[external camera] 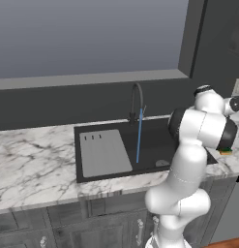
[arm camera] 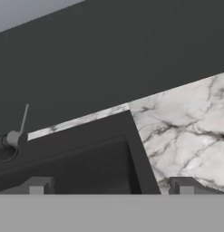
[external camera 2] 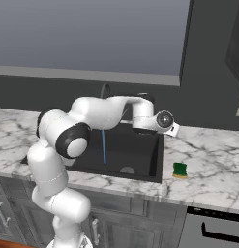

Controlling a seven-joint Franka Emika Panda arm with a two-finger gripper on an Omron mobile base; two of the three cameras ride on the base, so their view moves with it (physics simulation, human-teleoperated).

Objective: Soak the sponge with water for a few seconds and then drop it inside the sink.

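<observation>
The sponge [external camera 2: 179, 170], yellow with a green top, lies flat on the marble counter just right of the sink [external camera 2: 157, 160], near the front edge; it also peeks out behind the arm's elbow [external camera: 226, 151]. A thin blue stream of water [external camera: 139, 135] [external camera 2: 103, 145] runs from the dark arched faucet [external camera: 136, 101] into the black basin [external camera: 155, 140]. My gripper [arm camera: 111, 186] hovers over the sink's right rim [arm camera: 137, 156], open with nothing between its fingers, aimed at the back wall. The sponge sits lower and nearer the front than the hand [external camera 2: 157, 120].
A grey ribbed drainboard [external camera: 104, 152] fills the basin's left part. The faucet base and lever [arm camera: 12, 137] stand at the back rim. Marble counter [arm camera: 186, 127] stretches right of the sink, a dark wall behind. Cabinet fronts [external camera: 92, 218] lie below.
</observation>
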